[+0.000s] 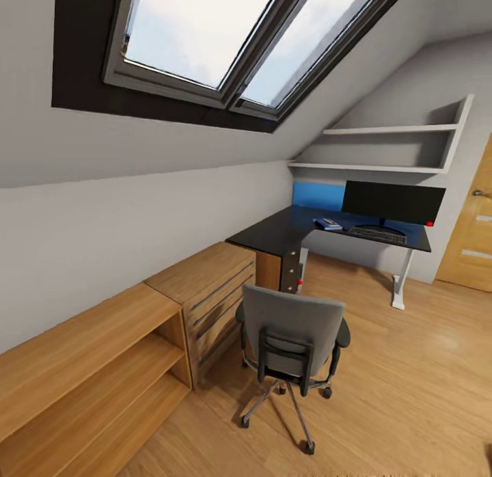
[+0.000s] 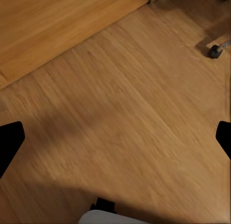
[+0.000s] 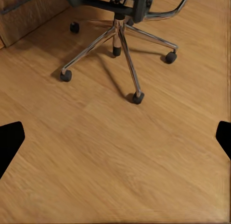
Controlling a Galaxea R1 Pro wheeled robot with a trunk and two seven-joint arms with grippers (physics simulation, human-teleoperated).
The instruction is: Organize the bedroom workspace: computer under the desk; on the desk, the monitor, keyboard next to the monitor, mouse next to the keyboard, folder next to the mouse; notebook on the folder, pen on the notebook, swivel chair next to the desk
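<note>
The head camera looks from afar across the room toward the desk (image 1: 355, 234); both wrist cameras face the wooden floor (image 2: 125, 118), the right one sharing the swivel chair (image 1: 294, 340) with it.

Grey swivel chair (image 1: 292, 354) stands upright before the black bench (image 1: 287, 232), apart from it; monitor (image 1: 393, 203), keyboard (image 1: 377, 235) and blue folder (image 1: 328, 224) rest on top.

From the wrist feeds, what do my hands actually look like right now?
Little shows. On each wrist feed, the fingers appear as flat, solid black wedge shapes at the frame's two side edges: left hand fingers, right hand fingers. No cables or markings are visible on them.
</note>
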